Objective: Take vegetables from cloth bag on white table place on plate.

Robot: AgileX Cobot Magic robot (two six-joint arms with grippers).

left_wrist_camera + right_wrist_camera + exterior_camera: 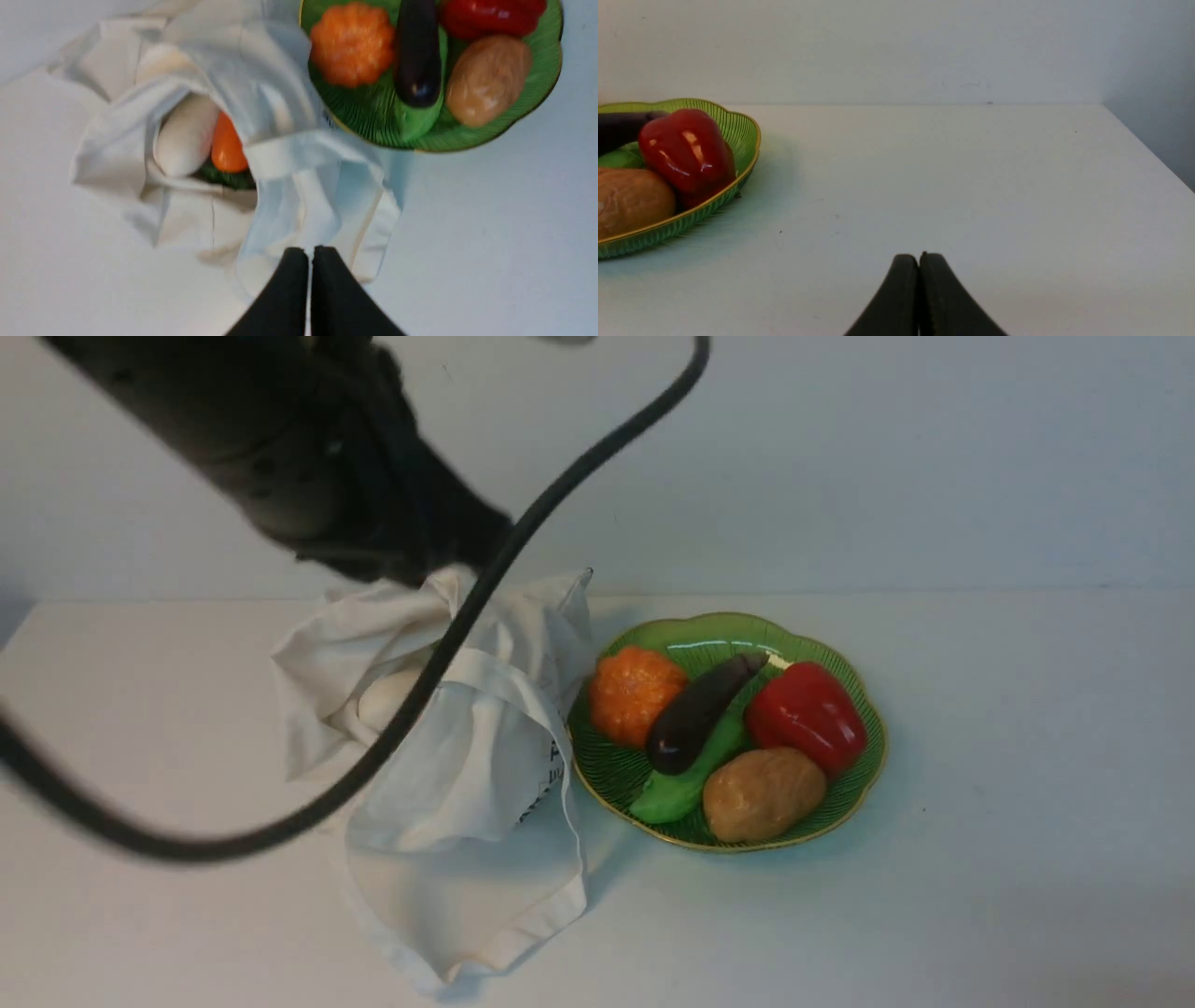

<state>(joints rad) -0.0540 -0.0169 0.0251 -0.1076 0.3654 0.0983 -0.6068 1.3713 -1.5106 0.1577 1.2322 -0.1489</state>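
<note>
The cloth bag (pixel 467 775) lies crumpled on the white table (pixel 1008 784), left of the green plate (pixel 864 709). On the plate lie the dark eggplant (pixel 695 714), a green vegetable (pixel 681 784), an orange pumpkin (pixel 633 693), a red pepper (pixel 808 714) and a brown potato (pixel 761 793). In the bag's mouth show a white oblong vegetable (pixel 184 135), an orange one (pixel 227 144) and something dark green (pixel 229 179). My left gripper (pixel 310 252) is shut and empty, high above the bag's near end. My right gripper (pixel 919 255) is shut and empty, low over the table right of the plate (pixel 738 135).
My left arm (pixel 308 457) and its black cable (pixel 420 691) hang in front of the bag in the front view. A pale wall stands behind the table. The table's right edge (pixel 1148 144) shows in the right wrist view.
</note>
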